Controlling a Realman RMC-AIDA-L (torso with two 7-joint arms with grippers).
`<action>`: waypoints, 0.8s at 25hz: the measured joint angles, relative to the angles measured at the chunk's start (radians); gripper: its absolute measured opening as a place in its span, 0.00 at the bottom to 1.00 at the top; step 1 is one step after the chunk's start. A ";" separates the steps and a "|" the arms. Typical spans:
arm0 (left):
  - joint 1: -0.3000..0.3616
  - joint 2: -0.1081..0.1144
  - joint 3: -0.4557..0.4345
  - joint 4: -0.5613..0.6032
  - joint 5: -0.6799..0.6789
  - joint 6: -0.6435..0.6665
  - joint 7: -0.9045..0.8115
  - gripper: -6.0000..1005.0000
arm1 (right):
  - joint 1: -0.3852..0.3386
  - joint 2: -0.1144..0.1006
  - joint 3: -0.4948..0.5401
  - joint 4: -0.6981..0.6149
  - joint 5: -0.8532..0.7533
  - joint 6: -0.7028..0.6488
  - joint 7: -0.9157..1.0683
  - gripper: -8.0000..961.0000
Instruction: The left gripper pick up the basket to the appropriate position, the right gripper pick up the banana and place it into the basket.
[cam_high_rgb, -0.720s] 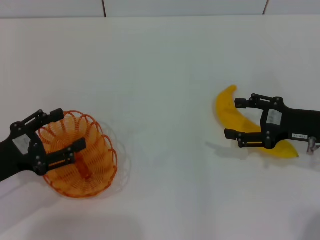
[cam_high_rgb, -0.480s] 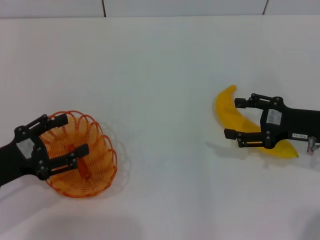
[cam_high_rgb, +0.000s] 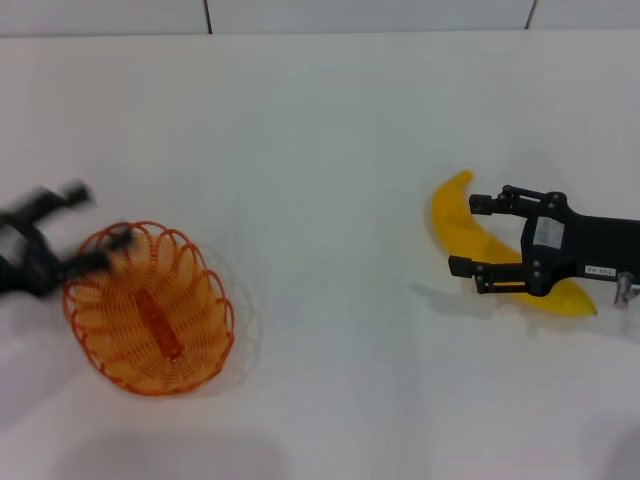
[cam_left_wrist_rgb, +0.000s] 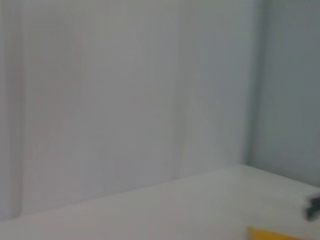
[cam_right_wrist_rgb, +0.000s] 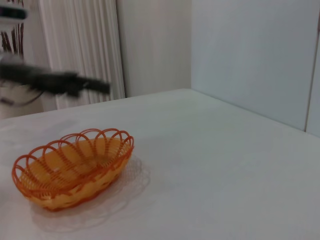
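The orange wire basket (cam_high_rgb: 150, 312) stands empty on the white table at the near left; it also shows in the right wrist view (cam_right_wrist_rgb: 74, 167). My left gripper (cam_high_rgb: 98, 216) is a blur just beyond the basket's far left rim, open and holding nothing. The yellow banana (cam_high_rgb: 453, 215) lies flat at the right. My right gripper (cam_high_rgb: 467, 236) is open, low over the banana, with one finger on each side of its middle. A sliver of the banana (cam_left_wrist_rgb: 272, 234) shows in the left wrist view.
The white table (cam_high_rgb: 330, 150) stretches between basket and banana and ends at a wall at the back. The left arm (cam_right_wrist_rgb: 55, 80) shows blurred above the basket in the right wrist view.
My left gripper has pulled quickly back and to the left, from over the basket's inside to outside its far left rim. The basket, banana and right gripper have not moved.
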 joint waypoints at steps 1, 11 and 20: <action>-0.006 0.007 -0.028 0.048 0.030 -0.023 -0.115 0.90 | 0.001 0.000 0.000 -0.001 0.000 0.000 0.000 0.93; -0.212 0.081 -0.048 0.452 0.560 0.024 -0.492 0.90 | 0.004 -0.007 0.002 -0.001 0.001 -0.005 0.002 0.93; -0.303 -0.011 0.019 0.616 0.843 0.035 -0.366 0.90 | 0.032 -0.003 -0.004 -0.001 -0.003 -0.004 0.016 0.92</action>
